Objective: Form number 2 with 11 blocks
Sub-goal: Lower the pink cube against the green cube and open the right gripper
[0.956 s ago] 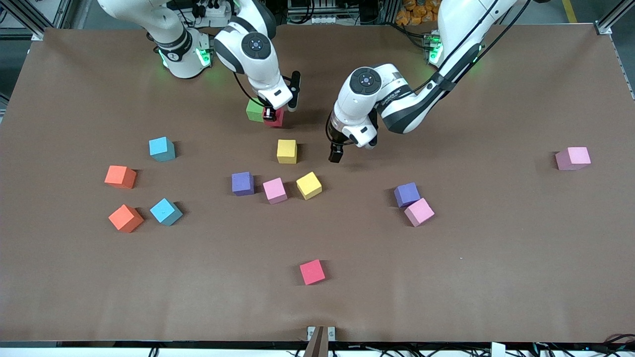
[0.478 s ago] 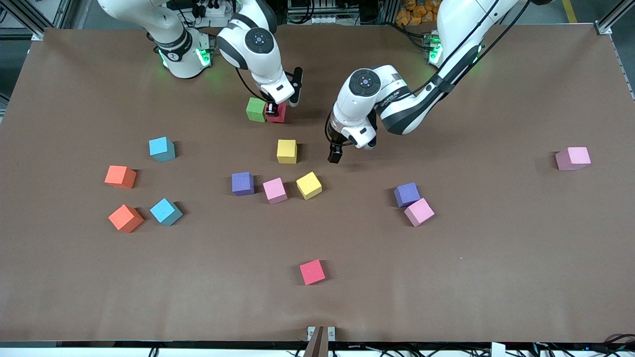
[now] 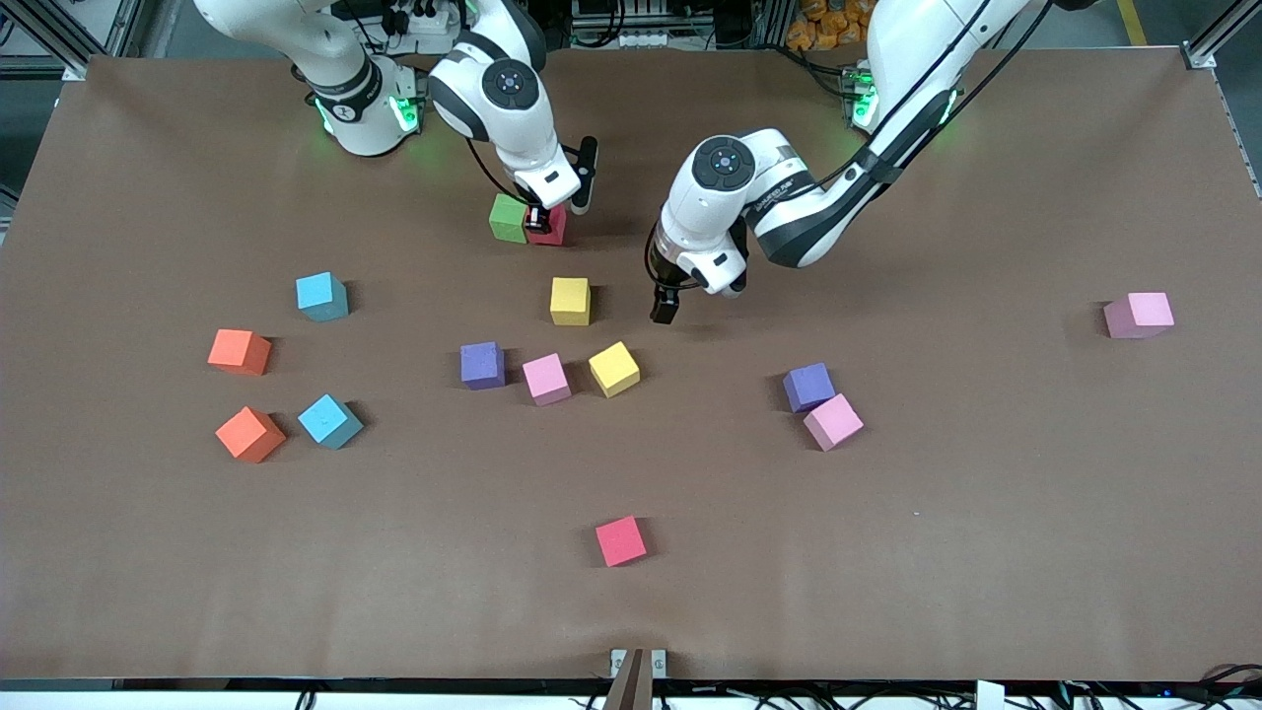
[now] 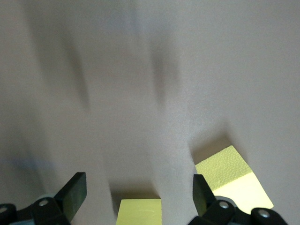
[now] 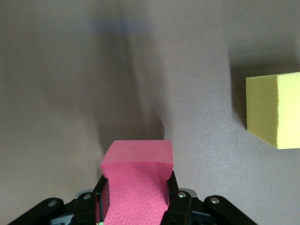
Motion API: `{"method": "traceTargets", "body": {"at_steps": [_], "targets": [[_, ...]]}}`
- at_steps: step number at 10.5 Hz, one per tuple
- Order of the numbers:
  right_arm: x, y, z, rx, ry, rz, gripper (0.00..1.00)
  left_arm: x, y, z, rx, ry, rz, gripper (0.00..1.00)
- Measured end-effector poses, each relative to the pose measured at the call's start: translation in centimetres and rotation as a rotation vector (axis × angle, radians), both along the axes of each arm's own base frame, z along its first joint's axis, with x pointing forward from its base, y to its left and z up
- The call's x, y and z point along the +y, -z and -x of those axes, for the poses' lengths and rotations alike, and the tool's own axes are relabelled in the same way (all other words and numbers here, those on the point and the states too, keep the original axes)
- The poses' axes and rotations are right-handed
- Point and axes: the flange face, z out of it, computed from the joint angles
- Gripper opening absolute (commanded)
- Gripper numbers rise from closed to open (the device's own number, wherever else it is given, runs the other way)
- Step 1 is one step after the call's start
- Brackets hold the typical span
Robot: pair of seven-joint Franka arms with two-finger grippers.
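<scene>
Starting at the right arm's end of the table in the front view, two orange cubes lie around nine o'clock. Just beside the lower one is a light blue cube, and a second light blue cube sits at its twelve o'clock.

Toward the centre is a purple cube, and a pink cube lies near it at three o'clock. At twelve o'clock of the table, the green cube stands near the robots' bases. The right gripper has its fingers clamped on the held red cube, just at the green cube's three o'clock. Whether the two touch cannot be told.

The upper yellow cube lies at six o'clock from that pair. The tilted yellow cube is at its five o'clock. The left gripper hangs over bare table at the upper yellow cube's three o'clock, fingers spread wide and holding nothing.

A spare red cube lies at six o'clock of the table.

Farther toward the left arm's end, a second purple cube touches a second pink cube at its five o'clock. A lone pink cube sits at three o'clock of the table.
</scene>
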Motion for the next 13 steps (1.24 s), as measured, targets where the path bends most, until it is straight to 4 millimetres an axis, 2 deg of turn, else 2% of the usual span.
{"method": "traceTargets", "body": {"at_steps": [8,9,10,11,13], "targets": [[-0.6,1.1,0.0,0.011,0.021,0.005,0.00,0.0,0.0,0.0,0.000,0.000,0.001,1.00],[-0.6,1.3,0.0,0.014,0.021,0.005,0.09,0.0,0.0,0.0,0.001,0.000,0.000,1.00],[-0.6,1.4,0.0,0.014,0.022,0.005,0.62,0.0,0.2,0.0,0.005,-0.001,0.000,1.00],[-0.6,1.4,0.0,0.014,0.022,0.004,1.00,0.0,0.3,0.0,0.007,-0.001,0.000,1.00],[-0.6,1.4,0.0,0.013,0.023,0.004,1.00,-0.2,-0.1,-0.5,0.001,-0.006,0.009,1.00]]}}
